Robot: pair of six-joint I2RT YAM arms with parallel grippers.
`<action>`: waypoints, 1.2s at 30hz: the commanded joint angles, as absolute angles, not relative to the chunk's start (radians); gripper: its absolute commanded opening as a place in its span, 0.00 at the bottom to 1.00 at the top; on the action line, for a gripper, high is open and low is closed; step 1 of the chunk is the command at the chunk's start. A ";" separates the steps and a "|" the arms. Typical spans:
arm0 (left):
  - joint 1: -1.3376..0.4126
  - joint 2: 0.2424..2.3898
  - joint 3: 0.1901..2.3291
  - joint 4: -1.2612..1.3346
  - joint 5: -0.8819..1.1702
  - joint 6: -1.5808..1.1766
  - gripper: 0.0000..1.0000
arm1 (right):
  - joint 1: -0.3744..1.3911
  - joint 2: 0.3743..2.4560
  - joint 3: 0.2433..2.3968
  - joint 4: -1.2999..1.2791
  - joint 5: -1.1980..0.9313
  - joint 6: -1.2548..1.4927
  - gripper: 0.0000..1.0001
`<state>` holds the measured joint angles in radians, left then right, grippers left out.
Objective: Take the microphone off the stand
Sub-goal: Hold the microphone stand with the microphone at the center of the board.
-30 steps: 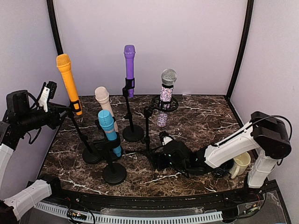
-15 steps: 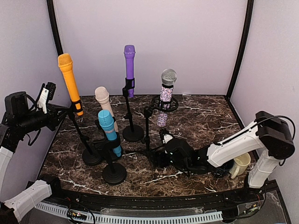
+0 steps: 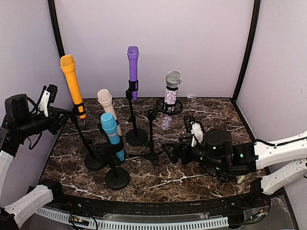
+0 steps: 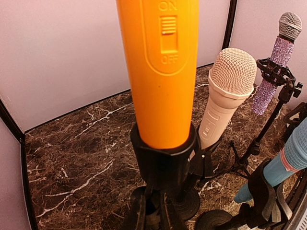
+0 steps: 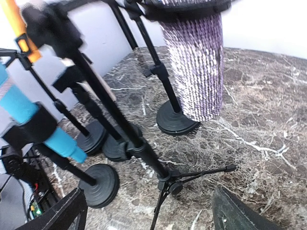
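**Orange microphone** (image 3: 72, 86), upper left of the overhead view. It sits head-up in the black clip (image 4: 163, 160) of the tilted stand (image 3: 82, 136), its head leaning toward the left edge. Its ON/OFF switch fills the top centre of my left wrist view.

**Claws.** My left claw (image 4: 153, 214), at the bottom centre of that wrist view, is drawn narrow on the tilted stand just beneath the clip. My right claw (image 5: 147, 203) gapes wide with nothing in it. It lies lower right of centre overhead and faces the tripod stand (image 3: 151, 154).

**Microphones, five**, each in a stand:
- the orange microphone
- a purple microphone (image 3: 133, 72)
- a cream microphone (image 3: 106, 103)
- a blue microphone (image 3: 112, 134)
- a glittered microphone (image 3: 170, 98) with a silver head

**Stands, five.** Four are on round bases and one is the tripod stand. All rest on the dark marble table (image 3: 211, 117).

**Containers, two.** A cream cup (image 3: 239, 179) and a dark blue cup sit at lower right, mostly hidden behind my right arm. What they hold I cannot tell.
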<state>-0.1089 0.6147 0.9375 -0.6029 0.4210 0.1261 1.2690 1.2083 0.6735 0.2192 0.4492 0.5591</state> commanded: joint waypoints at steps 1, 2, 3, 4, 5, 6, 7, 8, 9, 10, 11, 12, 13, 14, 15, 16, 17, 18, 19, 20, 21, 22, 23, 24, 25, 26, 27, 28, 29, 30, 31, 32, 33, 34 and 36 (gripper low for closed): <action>-0.114 0.617 0.914 -0.663 0.458 0.135 0.12 | 1.307 1.117 0.746 0.071 0.434 0.498 0.92; -0.114 0.616 0.914 -0.664 0.460 0.136 0.12 | 1.313 1.111 0.777 0.046 0.419 0.485 0.92; -0.114 0.613 0.914 -0.664 0.461 0.136 0.12 | 1.321 1.111 0.814 0.025 0.407 0.473 0.92; -0.115 0.612 0.914 -0.664 0.461 0.136 0.12 | 1.330 1.117 0.851 0.009 0.397 0.458 0.92; -0.114 0.611 0.913 -0.664 0.462 0.136 0.12 | 1.339 1.130 0.895 -0.009 0.381 0.443 0.92; -0.114 0.611 0.913 -0.664 0.462 0.136 0.12 | 1.345 1.148 0.948 -0.033 0.362 0.428 0.92; -0.114 0.609 0.914 -0.663 0.463 0.136 0.12 | 1.351 1.175 1.005 -0.068 0.349 0.415 0.92; -0.114 0.609 0.914 -0.664 0.465 0.137 0.12 | 1.358 1.204 1.076 -0.084 0.341 0.404 0.92; -0.114 0.609 0.914 -0.664 0.466 0.138 0.12 | 1.366 1.249 1.145 -0.114 0.330 0.392 0.93; -0.114 0.609 0.914 -0.664 0.467 0.138 0.12 | 1.368 1.287 1.213 -0.136 0.311 0.386 0.94; -0.114 0.609 0.914 -0.664 0.470 0.138 0.12 | 1.368 1.327 1.290 -0.161 0.304 0.386 0.94; -0.114 0.609 0.914 -0.665 0.470 0.139 0.12 | 1.368 1.371 1.364 -0.189 0.291 0.381 0.95; -0.114 0.609 0.914 -0.664 0.473 0.139 0.12 | 1.368 1.420 1.451 -0.223 0.277 0.370 0.95; -0.114 0.608 0.914 -0.664 0.474 0.142 0.12 | 1.368 1.469 1.531 -0.258 0.268 0.361 0.95; -0.114 0.608 0.914 -0.664 0.479 0.142 0.12 | 1.368 1.519 1.617 -0.291 0.269 0.357 0.95; -0.114 0.606 0.912 -0.664 0.482 0.145 0.12 | 1.368 1.563 1.714 -0.310 0.269 0.349 0.95; -0.114 0.605 0.913 -0.664 0.490 0.145 0.12 | 1.366 1.604 1.779 -0.325 0.267 0.332 0.95; -0.115 0.601 0.911 -0.662 0.493 0.150 0.12 | 1.366 1.646 1.840 -0.337 0.270 0.317 0.96; -0.115 0.599 0.910 -0.661 0.504 0.153 0.12 | 1.365 1.684 1.903 -0.350 0.281 0.307 0.97; -0.115 0.593 0.908 -0.658 0.514 0.156 0.12 | 1.360 1.726 1.959 -0.362 0.283 0.295 0.97; -0.116 0.589 0.903 -0.658 0.518 0.161 0.11 | 1.356 1.766 2.019 -0.371 0.281 0.287 0.97; -0.116 0.579 0.901 -0.655 0.530 0.164 0.11 | 1.349 1.802 2.073 -0.379 0.275 0.280 0.97; -0.116 0.574 0.894 -0.653 0.533 0.169 0.11 | 1.344 1.837 2.119 -0.381 0.262 0.273 0.97; -0.117 0.562 0.891 -0.647 0.539 0.171 0.11 | 1.339 1.867 2.161 -0.380 0.250 0.265 0.97; -0.117 0.557 0.883 -0.645 0.540 0.173 0.11 | 1.334 1.895 2.191 -0.371 0.243 0.258 0.97; -0.117 0.549 0.879 -0.640 0.546 0.175 0.11 | 1.329 1.919 2.218 -0.363 0.231 0.249 0.97; -0.118 0.545 0.874 -0.638 0.548 0.177 0.11 | 1.323 1.949 2.243 -0.353 0.217 0.238 0.97; -0.118 0.541 0.873 -0.636 0.552 0.178 0.11 | 1.318 1.971 2.264 -0.342 0.204 0.231 0.97; -0.119 0.540 0.872 -0.636 0.555 0.181 0.11 | 1.315 1.987 2.282 -0.327 0.194 0.226 0.97; -0.120 0.540 0.871 -0.638 0.559 0.182 0.11 | 1.313 2.004 2.294 -0.314 0.187 0.222 0.97; -0.122 0.539 0.872 -0.637 0.561 0.183 0.11 | 1.310 2.020 2.307 -0.301 0.177 0.218 0.97; -0.123 0.539 0.872 -0.639 0.567 0.184 0.11 | 1.307 2.032 2.315 -0.286 0.164 0.213 0.97; -0.124 0.538 0.874 -0.640 0.572 0.187 0.11 | 1.305 2.044 2.325 -0.272 0.154 0.208 0.96; -0.125 0.538 0.874 -0.641 0.580 0.189 0.11 | 1.304 2.053 2.332 -0.258 0.140 0.200 0.96; -0.128 0.538 0.873 -0.641 0.593 0.196 0.11 | 1.304 2.074 2.346 -0.233 0.132 0.185 0.95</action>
